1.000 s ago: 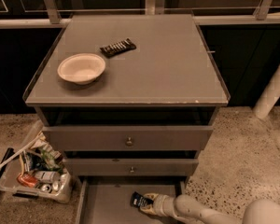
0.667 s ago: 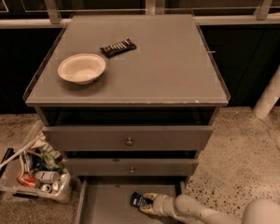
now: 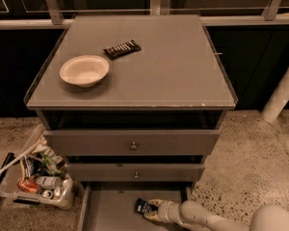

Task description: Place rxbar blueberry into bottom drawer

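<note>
In the wide grey bottom drawer, pincer opening at flat navy-blue rxbar blueberry.
Its long axis runs left-right, free end pointing left.

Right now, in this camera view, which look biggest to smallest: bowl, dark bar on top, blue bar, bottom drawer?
1. bottom drawer, partly out of frame
2. bowl
3. dark bar
4. blue bar, in the drawer at the tip of the pincer, which may hide part of it
</note>
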You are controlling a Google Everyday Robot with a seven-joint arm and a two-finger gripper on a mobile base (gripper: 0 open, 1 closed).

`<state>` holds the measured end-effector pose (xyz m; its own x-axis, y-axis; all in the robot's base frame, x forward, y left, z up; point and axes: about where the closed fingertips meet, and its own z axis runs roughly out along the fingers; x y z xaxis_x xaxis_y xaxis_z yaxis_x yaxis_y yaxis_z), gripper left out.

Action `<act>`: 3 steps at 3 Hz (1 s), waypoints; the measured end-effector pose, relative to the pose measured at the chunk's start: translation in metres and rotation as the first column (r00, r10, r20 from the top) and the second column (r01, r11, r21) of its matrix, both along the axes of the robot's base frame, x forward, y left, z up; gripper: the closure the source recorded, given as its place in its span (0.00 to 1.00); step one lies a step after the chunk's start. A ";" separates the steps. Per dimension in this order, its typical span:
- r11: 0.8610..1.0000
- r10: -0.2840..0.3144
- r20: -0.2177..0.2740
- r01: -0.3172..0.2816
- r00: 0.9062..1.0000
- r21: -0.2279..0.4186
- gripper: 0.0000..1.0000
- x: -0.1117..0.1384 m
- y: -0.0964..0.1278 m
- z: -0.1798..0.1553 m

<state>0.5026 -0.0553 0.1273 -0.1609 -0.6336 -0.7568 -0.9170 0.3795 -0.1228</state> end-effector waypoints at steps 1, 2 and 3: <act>1.000 0.000 0.000 0.000 1.000 0.000 0.11 0.000 0.000 0.000; 1.000 0.000 0.000 0.000 1.000 0.000 0.00 0.000 0.000 0.000; 1.000 0.000 0.000 0.000 1.000 0.000 0.00 0.000 0.000 0.000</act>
